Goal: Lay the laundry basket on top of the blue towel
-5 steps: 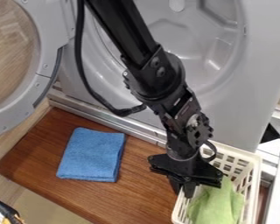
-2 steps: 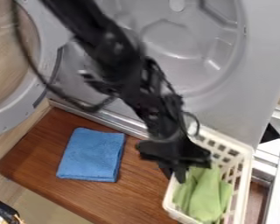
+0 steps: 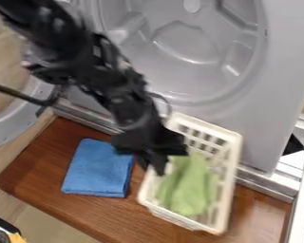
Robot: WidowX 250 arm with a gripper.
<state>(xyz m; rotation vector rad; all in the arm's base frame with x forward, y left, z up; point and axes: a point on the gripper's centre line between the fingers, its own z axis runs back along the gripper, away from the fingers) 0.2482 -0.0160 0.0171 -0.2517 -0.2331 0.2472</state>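
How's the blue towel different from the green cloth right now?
The blue towel is folded into a neat, flat, four-sided shape, while the green cloth is loosely bunched. The blue towel lies on the brown wooden surface, but the green cloth is inside the laundry basket. The first is a medium blue, the second a light green. Both look like soft fabric.

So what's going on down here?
A black two-finger robot gripper has the rim of a white slatted plastic basket, with a light green cloth inside. The basket is just right of the folded blue towel, not yet on top. It's off the brown wooden surface.
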